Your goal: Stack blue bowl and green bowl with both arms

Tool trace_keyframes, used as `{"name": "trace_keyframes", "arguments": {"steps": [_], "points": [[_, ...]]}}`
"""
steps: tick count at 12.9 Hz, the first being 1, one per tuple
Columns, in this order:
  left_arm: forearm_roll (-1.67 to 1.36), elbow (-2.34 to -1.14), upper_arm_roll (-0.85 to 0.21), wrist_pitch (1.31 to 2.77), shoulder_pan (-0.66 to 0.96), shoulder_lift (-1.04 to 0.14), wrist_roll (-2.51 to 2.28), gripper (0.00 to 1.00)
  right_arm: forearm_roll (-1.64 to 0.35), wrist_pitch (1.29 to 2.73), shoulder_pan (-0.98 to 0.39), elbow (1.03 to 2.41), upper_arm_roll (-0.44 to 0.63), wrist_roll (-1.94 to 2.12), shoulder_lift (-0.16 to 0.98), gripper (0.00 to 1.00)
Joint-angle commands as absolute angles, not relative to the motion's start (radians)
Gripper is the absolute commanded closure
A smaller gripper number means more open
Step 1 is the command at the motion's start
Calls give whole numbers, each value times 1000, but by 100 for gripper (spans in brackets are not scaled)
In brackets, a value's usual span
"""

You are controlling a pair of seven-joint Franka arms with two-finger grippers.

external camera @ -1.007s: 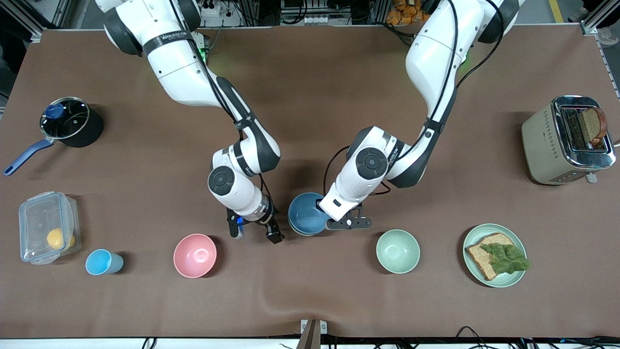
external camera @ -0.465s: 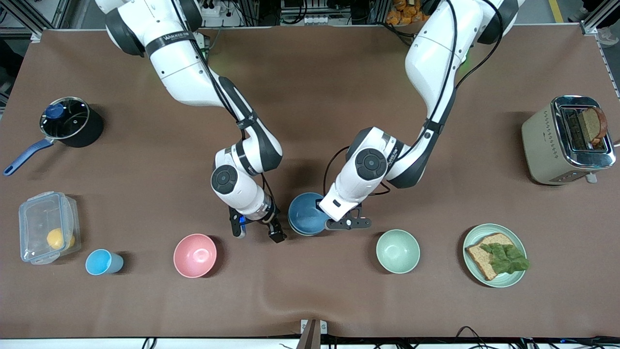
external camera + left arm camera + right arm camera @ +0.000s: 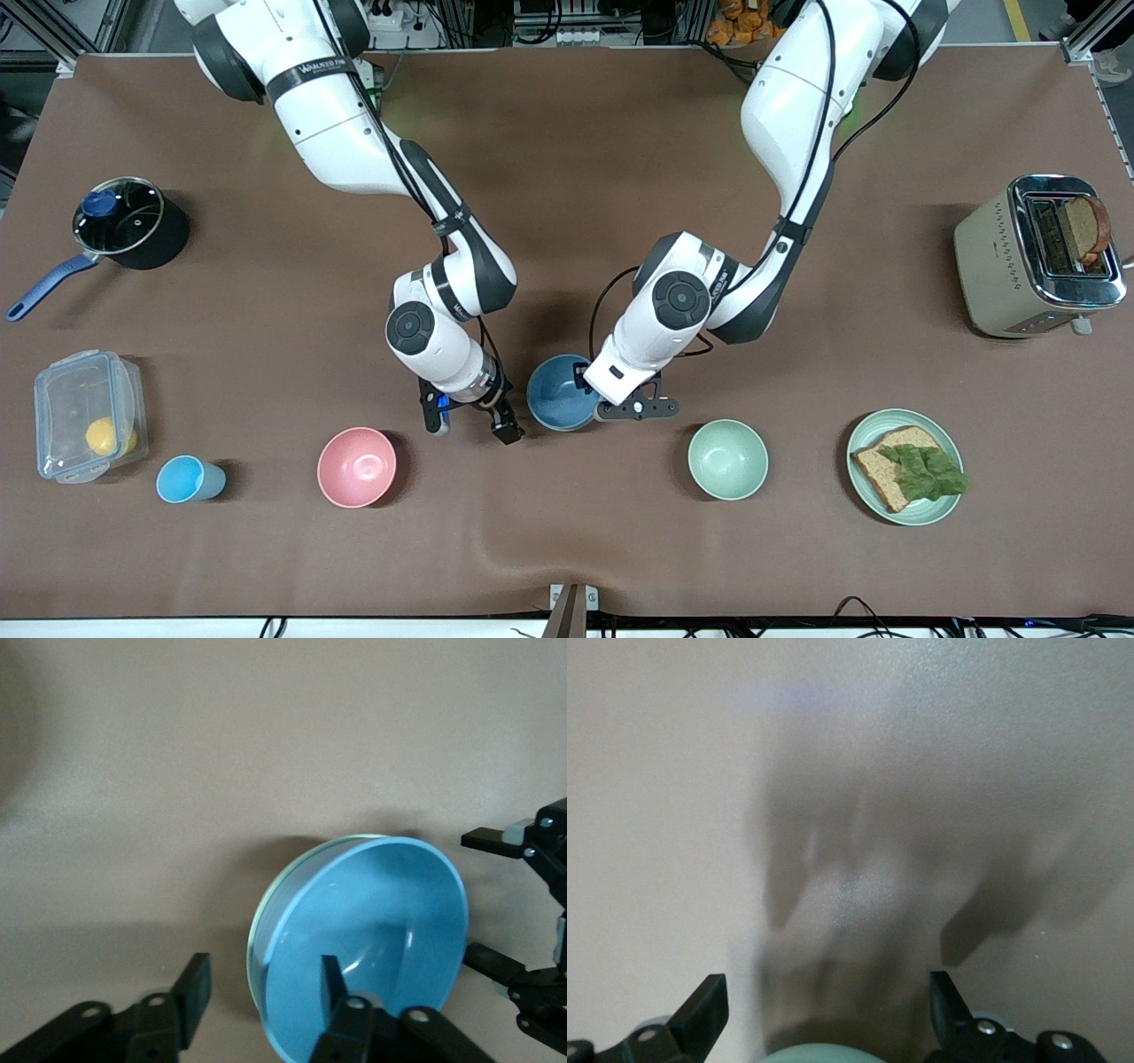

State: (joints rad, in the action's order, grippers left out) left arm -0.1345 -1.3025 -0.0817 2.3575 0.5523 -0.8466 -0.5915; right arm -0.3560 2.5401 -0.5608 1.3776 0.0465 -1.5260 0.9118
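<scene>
The blue bowl [image 3: 558,394] sits mid-table, nested in the green bowl, of which only a thin pale rim [image 3: 254,943] shows around it in the left wrist view. My left gripper [image 3: 592,394] is open at the bowls' edge toward the left arm's end. In the left wrist view [image 3: 266,983] one finger is inside the blue bowl [image 3: 372,930] and the other outside the rim, neither pressing it. My right gripper [image 3: 469,427] is open and empty, low over bare table beside the bowls. In the right wrist view [image 3: 826,997] a pale green curve [image 3: 824,1054] shows at the frame's edge.
A pale mint bowl [image 3: 727,459] and a green plate with a sandwich [image 3: 905,466] lie toward the left arm's end, nearer the camera. A pink bowl [image 3: 356,466], small blue cup [image 3: 189,478], clear box [image 3: 87,415] and pot [image 3: 128,221] lie toward the right arm's end. A toaster [image 3: 1036,257] stands apart.
My right gripper has shifted slightly toward the bowls. The doubled rim seen at the blue bowl earlier now shows as one rim. The left arm has barely moved.
</scene>
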Motion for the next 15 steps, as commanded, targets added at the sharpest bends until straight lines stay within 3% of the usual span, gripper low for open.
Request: {"name": "trace_keyframes", "arguments": {"steps": [1,4,7,12,15], "points": [[-155,-1284,-69,2347,557,-822,-612,0,-362,2542,-563,1364,49,-1513,907,0],[-146,-1318,-66,2291,491,-708,-606,0,-252,2527,-557,1367,49,-1499,876,0],[-143,-1327,-64,2062,399,-577,-575,0,-169,2433,-535,1365,49,-1438,829,0],[-56,-1353,-63,1720,209,-396,-338,0,-179,2180,-422,1367,37,-1113,714,0],[30,-1443,-64,1666,177,-283,-330,0,-179,2044,-356,1374,38,-860,645,0]]}}
